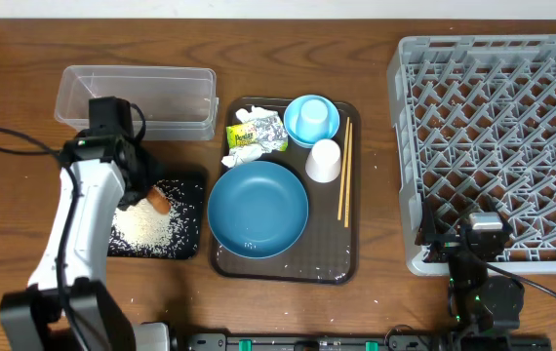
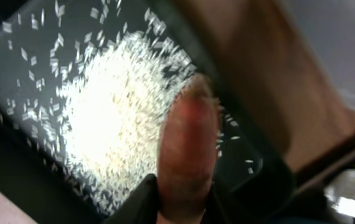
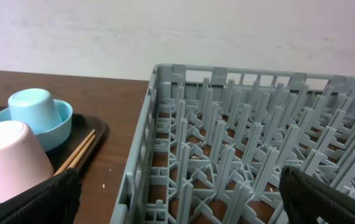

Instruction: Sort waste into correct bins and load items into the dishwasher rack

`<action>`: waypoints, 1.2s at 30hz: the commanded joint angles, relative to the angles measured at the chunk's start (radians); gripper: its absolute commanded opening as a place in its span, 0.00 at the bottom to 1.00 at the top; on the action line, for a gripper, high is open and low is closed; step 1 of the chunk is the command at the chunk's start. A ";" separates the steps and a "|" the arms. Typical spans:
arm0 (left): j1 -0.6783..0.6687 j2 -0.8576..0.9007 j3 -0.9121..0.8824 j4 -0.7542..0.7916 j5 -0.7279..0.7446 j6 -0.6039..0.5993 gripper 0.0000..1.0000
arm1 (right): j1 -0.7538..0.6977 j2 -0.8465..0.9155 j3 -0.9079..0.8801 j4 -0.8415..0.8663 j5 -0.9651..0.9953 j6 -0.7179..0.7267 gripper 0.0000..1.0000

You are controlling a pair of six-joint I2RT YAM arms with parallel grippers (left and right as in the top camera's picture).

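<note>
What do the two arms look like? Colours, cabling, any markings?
Left arm: white links, black joints, black left hand; thin black cable loops off beside it. Right arm: all black where visible, trailing cable. Right hand: dark, blocky fingers. No legible markings.

Grey rack (image 3: 246, 143) at right; upturned white cup (image 3: 9, 162), blue bowl (image 3: 64, 119), chopsticks (image 3: 76, 151) at left.
</note>
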 commanded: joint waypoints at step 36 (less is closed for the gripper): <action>-0.410 -0.149 0.091 0.003 0.296 0.364 0.67 | -0.007 -0.004 -0.002 -0.004 -0.004 0.002 0.99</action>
